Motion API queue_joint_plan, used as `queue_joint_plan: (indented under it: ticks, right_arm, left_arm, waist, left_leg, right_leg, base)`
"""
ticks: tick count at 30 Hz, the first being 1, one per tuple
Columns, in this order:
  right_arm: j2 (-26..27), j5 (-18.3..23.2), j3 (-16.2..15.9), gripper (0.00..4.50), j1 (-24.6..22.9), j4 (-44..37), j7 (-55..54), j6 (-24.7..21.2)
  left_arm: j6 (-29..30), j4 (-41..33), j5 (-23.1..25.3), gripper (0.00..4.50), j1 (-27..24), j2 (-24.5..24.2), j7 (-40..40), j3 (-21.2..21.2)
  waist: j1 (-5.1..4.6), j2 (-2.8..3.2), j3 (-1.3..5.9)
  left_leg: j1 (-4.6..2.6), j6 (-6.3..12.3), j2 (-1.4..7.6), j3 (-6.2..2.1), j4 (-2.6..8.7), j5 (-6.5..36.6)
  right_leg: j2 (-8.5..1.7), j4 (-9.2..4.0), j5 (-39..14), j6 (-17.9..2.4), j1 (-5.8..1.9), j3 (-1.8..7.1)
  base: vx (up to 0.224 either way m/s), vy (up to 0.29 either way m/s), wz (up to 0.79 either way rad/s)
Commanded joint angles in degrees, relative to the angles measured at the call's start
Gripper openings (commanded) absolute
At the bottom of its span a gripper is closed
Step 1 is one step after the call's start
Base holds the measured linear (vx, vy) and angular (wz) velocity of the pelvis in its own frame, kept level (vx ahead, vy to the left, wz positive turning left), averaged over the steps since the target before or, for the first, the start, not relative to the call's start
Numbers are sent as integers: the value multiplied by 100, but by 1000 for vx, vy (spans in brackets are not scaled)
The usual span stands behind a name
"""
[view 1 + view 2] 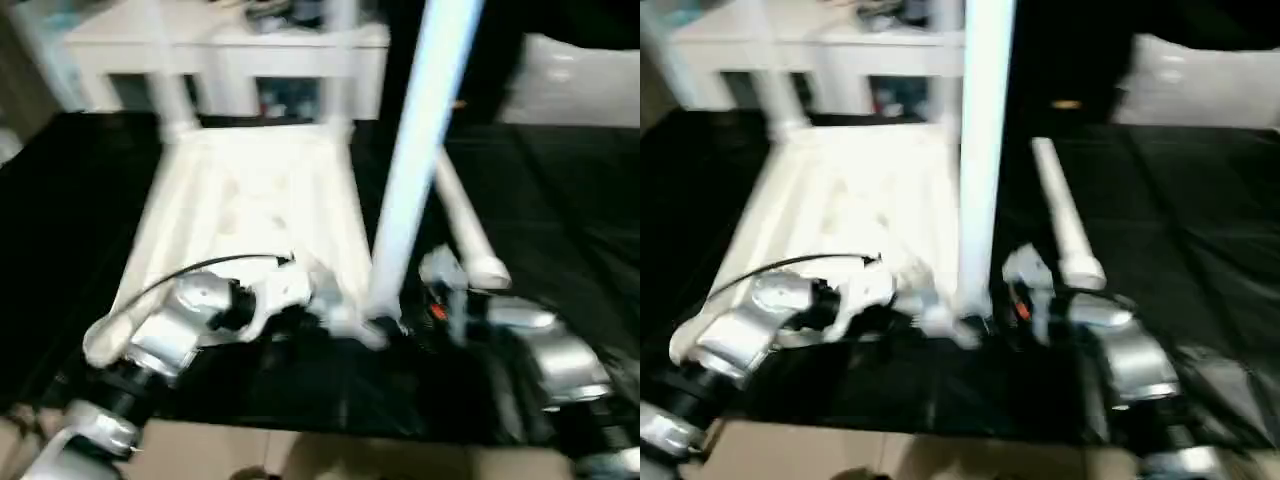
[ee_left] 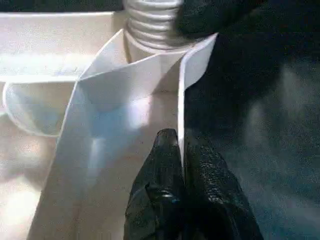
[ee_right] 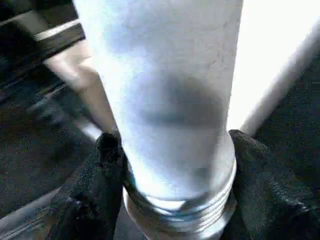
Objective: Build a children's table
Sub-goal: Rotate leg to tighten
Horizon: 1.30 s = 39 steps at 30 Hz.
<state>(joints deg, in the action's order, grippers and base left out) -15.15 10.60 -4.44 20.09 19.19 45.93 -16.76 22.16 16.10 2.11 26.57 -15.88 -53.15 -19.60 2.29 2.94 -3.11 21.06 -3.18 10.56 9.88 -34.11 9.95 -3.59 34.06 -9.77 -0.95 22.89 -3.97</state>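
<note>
Upside down on the black work table [image 1: 560,190]: the white top [image 1: 250,200], ribbed underside up. Two legs [image 1: 168,95] standing upright in its far corner sockets. A third leg [image 1: 420,140] upright at the near right corner, threaded end down at the socket. A fourth leg [image 1: 1065,225] lying loose on the black cover, just right of the top.

Left gripper [image 2: 181,150] pressed together on the top's thin near rim [image 2: 181,105] — one black finger [image 2: 162,170] on each side of the wall, near the corner socket. Right gripper [image 3: 172,165] closed around the upright leg just above its thread, black fingers [image 3: 100,170] touching both sides.

Beyond the work table, white furniture [image 1: 220,45].
</note>
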Motion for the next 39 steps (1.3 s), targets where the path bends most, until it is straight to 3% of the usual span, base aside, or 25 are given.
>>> queue_joint_plan:
  ticks: [1, 4, 6, 8, 10, 14, 15, 18, 20, 25, 33, 39]
  right_arm:
    - [694, -120, -322, 273, 222, 374, -748, -63]
    - [899, -265, -141, 273, 330, 643, -1394, 44]
    - [926, -311, -124, 273, 330, 650, -1467, 97]
    - [980, -224, -21, 273, 281, 598, -1416, 215]
    - [939, -254, -3, 343, 236, 540, -1429, 276]
    - [887, -218, 105, 356, 174, 500, -1360, 402]
    - [802, -181, 146, 384, 129, 443, -1257, 526]
    - [489, -79, 190, 392, 7, 270, -754, 773]
    - [284, 3, 227, 431, -49, 182, -425, 857]
    - [-275, 194, 277, 445, -148, -33, 450, 992]
    - [-1211, 81, -361, 445, -168, -342, 2166, 1364]
    - [-1356, 77, -555, 445, -40, -239, 2616, 1376]
  left_arm:
    - [347, -562, -138, 0, 193, 804, 804, -9]
    - [405, -532, 19, 0, 237, 1199, 1306, -28]
    - [330, -539, 63, 0, 209, 1271, 1370, -78]
    - [318, -600, 138, 0, 162, 1207, 1285, -172]
    - [273, -583, 198, 0, 161, 1100, 1253, -197]
    - [338, -570, 274, 0, 181, 997, 1302, -133]
    - [344, -553, 288, 0, 192, 956, 1294, -89]
    - [182, -478, 261, 0, 213, 791, 1075, -60]
    - [39, -435, 212, 0, 205, 671, 873, -57]
    - [-385, -333, 106, 0, 160, 290, 327, -119]
    - [-1353, -116, 18, 0, 120, -614, -1140, -427]
    - [-1838, 155, -28, 0, 252, -870, -1694, -552]
  waist:
    - [13, -91, 330]
    - [-54, -102, 337]
    - [-33, -104, 347]
    - [13, -73, 365]
    - [33, -61, 387]
    - [53, -51, 391]
    - [60, -37, 387]
    - [98, -49, 393]
    - [133, -49, 394]
    - [184, -36, 393]
    - [332, -45, 396]
    - [415, -48, 392]
  left_leg:
    - [-20, 82, 154, -128, 394, 1746]
    - [-19, 169, 125, -117, 369, 1677]
    - [-41, 263, 121, -97, 353, 1636]
    - [-23, 340, 147, -98, 372, 1528]
    - [-11, 351, 169, -99, 380, 1420]
    - [-5, 384, 180, -88, 380, 1333]
    - [-6, 382, 179, -88, 382, 1341]
    - [-1, 408, 187, -87, 383, 1309]
    - [2, 442, 189, -86, 379, 1274]
    - [-4, 497, 200, -87, 373, 1260]
    - [-32, 495, 242, -84, 380, 1246]
    - [-43, 445, 251, -74, 383, 1312]
  right_leg:
    - [-451, -606, -3145, -573, -252, 167]
    - [-438, -644, -3181, -538, -238, 157]
    - [-424, -661, -3118, -523, -204, 179]
    - [-419, -623, -2825, -571, -217, 199]
    - [-413, -575, -2441, -683, -233, 211]
    - [-422, -522, -1985, -913, -259, 224]
    - [-421, -524, -1997, -918, -258, 225]
    - [-426, -518, -1934, -905, -283, 228]
    - [-427, -515, -1870, -905, -285, 233]
    - [-422, -501, -1811, -963, -287, 228]
    - [-428, -468, -1854, -975, -255, 241]
    - [-442, -456, -1881, -1025, -248, 250]
  base:
    - [0, 0, 0]
    - [0, 0, 0]
    - [0, 0, 0]
    - [0, 0, 0]
    - [0, 0, 0]
    - [0, 0, 0]
    - [0, 0, 0]
    - [0, 0, 0]
    - [0, 0, 0]
    - [0, 0, 0]
    - [0, 0, 0]
    - [0, 0, 0]
